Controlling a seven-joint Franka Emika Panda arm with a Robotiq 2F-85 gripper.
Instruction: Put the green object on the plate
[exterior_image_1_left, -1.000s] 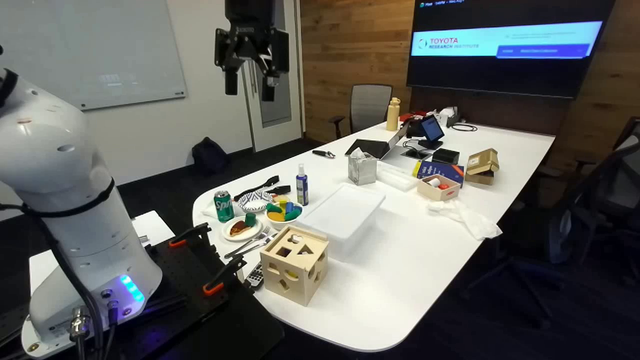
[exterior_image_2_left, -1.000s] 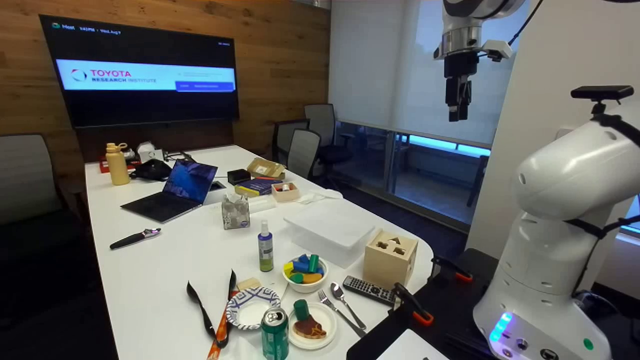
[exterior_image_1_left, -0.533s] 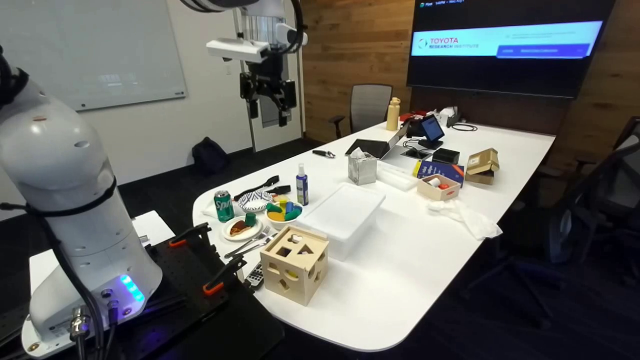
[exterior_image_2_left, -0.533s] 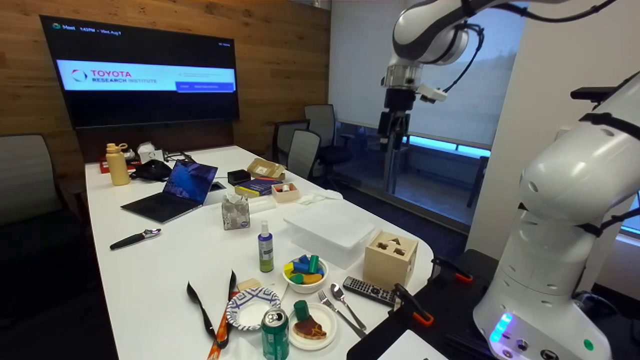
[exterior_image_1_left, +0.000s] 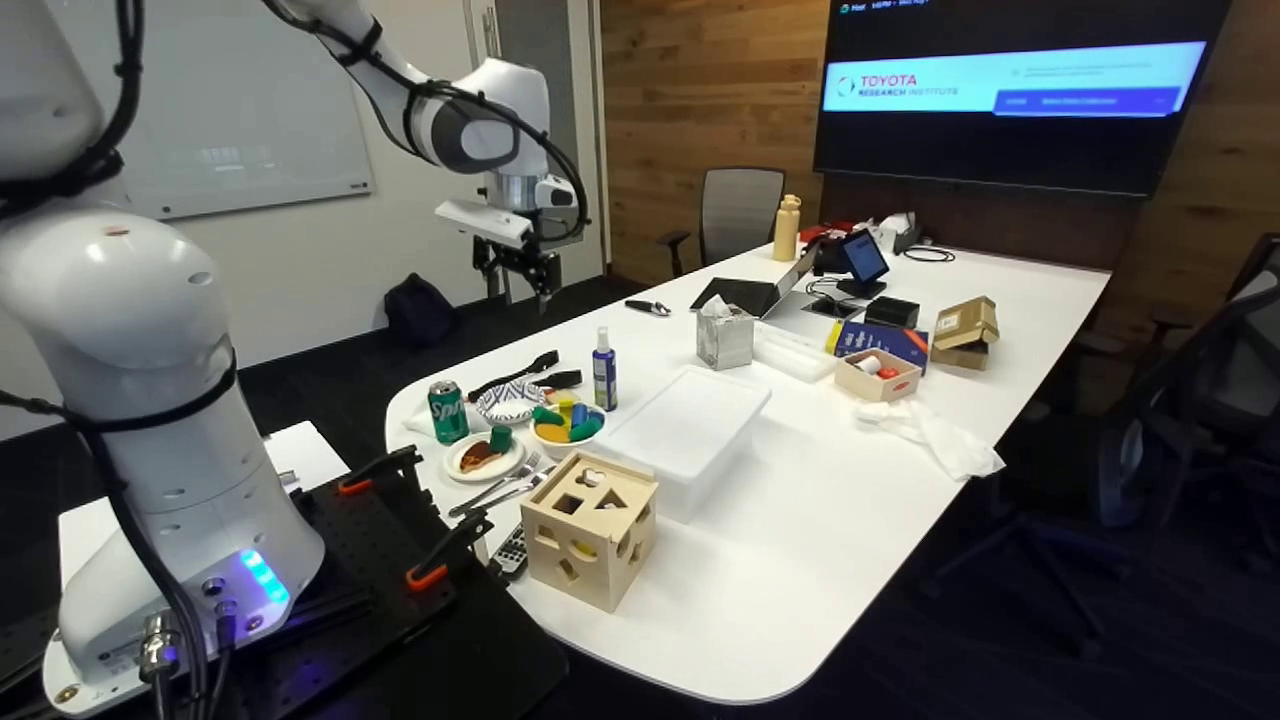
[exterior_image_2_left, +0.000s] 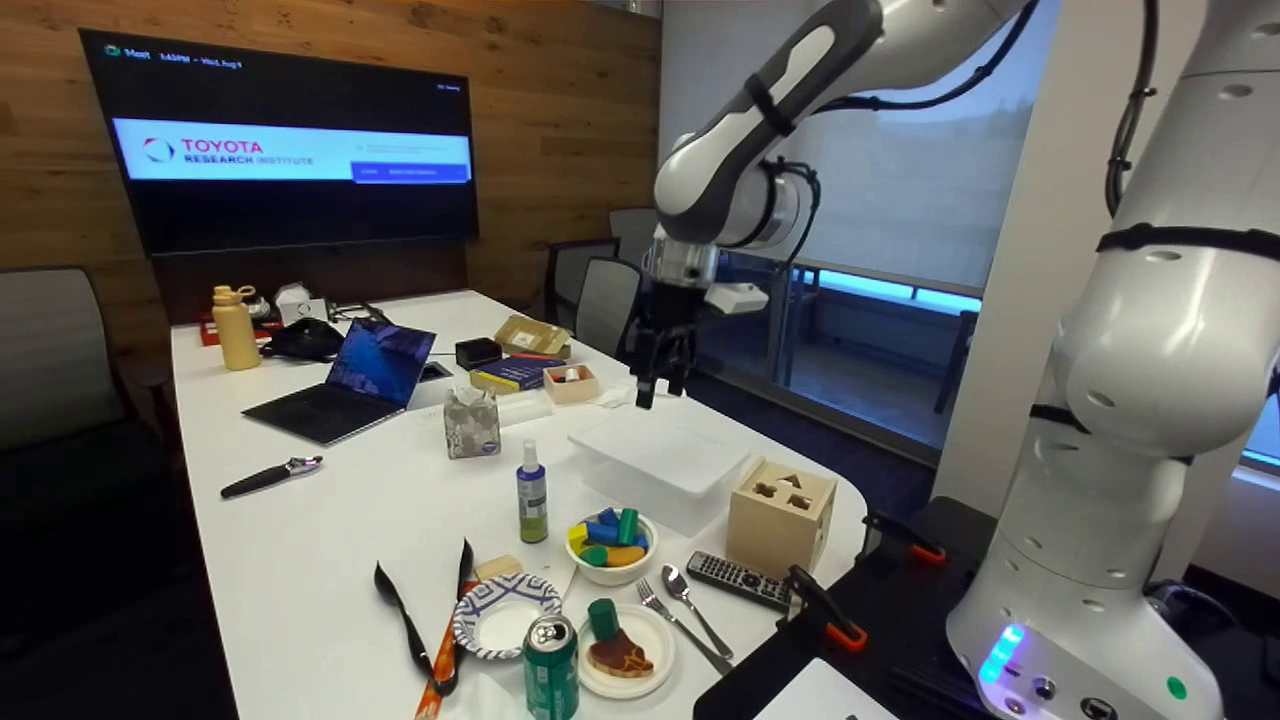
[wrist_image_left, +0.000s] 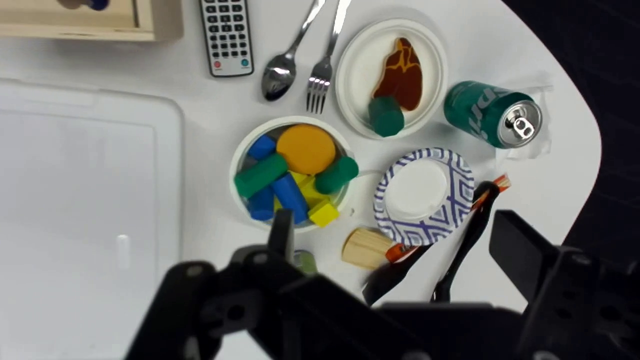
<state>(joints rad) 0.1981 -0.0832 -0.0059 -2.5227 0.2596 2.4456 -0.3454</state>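
The green object (wrist_image_left: 386, 116) is a green block in the bowl of coloured blocks; a short dark-green cylinder already rests on the plate (wrist_image_left: 354, 105), beside a brown steak-shaped piece. In the exterior views that cylinder stands at the plate's edge side, touching or close to the steak piece. The plate (exterior_image_1_left: 457, 466) (exterior_image_2_left: 655, 680) is round, shallow and white. My gripper (wrist_image_left: 393, 222) is open and empty, its fingers wide apart. In both exterior views the gripper (exterior_image_1_left: 518, 292) (exterior_image_2_left: 661, 392) hangs high above the table, well apart from the plate.
A Sprite can (exterior_image_2_left: 551, 672) stands beside the plate. Nearby are a bowl of coloured blocks (exterior_image_2_left: 612, 575), a patterned paper bowl (exterior_image_2_left: 470, 640), tongs, a fork and a spoon. A spray bottle (exterior_image_2_left: 532, 495), a white lidded box (exterior_image_2_left: 660, 450) and a wooden shape box (exterior_image_2_left: 780, 515) stand around.
The arm has reached out over the table and the gripper has come lower. It moved left and down in an exterior view. The objects on the table have not moved.
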